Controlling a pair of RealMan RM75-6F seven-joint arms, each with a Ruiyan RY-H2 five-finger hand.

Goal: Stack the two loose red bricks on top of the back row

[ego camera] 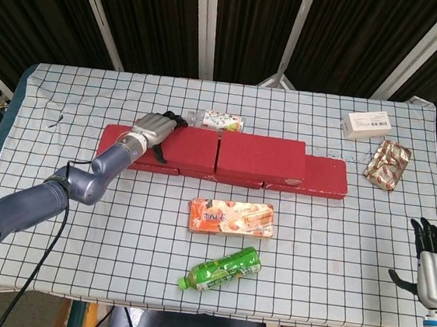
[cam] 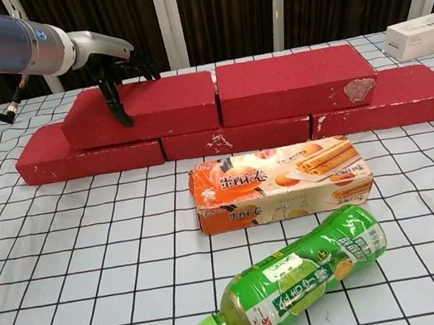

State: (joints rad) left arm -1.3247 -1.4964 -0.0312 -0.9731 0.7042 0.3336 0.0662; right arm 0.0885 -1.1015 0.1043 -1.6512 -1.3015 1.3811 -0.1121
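Left hand (cam: 110,70) gripping left upper brick (cam: 140,109) at its left end, brick's long axis running left-right atop back row (cam: 238,136). Right hand (ego camera: 432,260) open, well apart from brick, idling off counter (ego camera: 80,219) corner.

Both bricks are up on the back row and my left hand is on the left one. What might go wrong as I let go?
The left hand has fingers over the upper left brick, so a careless withdrawal may drag it off the bottom row or into the upper right brick. A small bottle lies just behind and might get knocked.
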